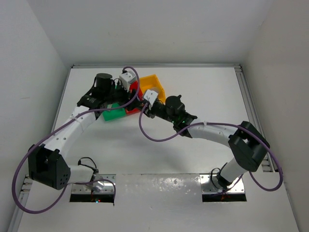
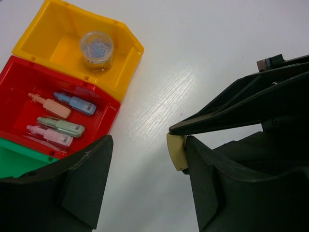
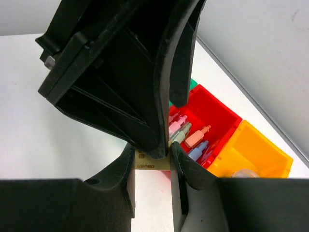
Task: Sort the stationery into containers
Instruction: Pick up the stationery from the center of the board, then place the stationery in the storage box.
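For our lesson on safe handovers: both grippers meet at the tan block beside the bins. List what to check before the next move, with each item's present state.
1. The right gripper grips the block: ok.
2. The left gripper is shut on the block: not ok; one finger is beside it, the other well apart.
3. There is room in the green bin: cannot tell; only a corner shows.
4. The red bin holds four oblong pieces: ok.
5. The yellow bin holds a clear round tub: ok.
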{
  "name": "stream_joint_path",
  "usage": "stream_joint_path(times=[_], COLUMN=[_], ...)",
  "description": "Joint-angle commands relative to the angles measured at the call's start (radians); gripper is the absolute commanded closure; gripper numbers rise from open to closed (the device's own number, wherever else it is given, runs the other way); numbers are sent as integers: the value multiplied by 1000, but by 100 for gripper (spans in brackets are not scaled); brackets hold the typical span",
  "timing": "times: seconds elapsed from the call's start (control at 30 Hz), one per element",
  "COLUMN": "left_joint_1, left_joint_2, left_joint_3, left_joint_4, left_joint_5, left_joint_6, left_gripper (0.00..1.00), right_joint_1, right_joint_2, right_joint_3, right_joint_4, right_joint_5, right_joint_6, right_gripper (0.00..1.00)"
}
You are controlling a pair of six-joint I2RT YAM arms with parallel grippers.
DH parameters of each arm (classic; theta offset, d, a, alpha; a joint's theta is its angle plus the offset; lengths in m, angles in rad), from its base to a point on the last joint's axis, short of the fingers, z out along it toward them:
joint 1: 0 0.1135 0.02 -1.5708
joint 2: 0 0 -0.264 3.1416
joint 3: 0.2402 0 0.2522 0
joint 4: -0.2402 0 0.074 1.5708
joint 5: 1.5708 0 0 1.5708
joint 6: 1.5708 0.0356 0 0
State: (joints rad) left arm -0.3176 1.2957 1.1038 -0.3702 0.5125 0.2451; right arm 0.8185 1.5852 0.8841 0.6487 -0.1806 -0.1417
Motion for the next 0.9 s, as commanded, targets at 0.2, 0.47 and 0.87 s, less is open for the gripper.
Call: stream_joint_path(times=[0.2, 0.47, 0.87], left_joint_1=[-15, 40, 120], left_joint_2=[1, 20, 43], left_joint_3=[-33, -15, 83], left_joint_4=[33, 30, -125], left_joint_5=[171, 334, 518], left_joint_6=[-41, -75, 13], left_gripper=[53, 78, 51], right_joint_1=[21, 21, 24], right_joint_2=[-17, -17, -59], right_joint_3=[29, 26, 24], right_joint_4=[150, 209, 218], right_joint_5=[35, 40, 27], right_joint_6=[-4, 2, -12], right_gripper=[100, 100, 100])
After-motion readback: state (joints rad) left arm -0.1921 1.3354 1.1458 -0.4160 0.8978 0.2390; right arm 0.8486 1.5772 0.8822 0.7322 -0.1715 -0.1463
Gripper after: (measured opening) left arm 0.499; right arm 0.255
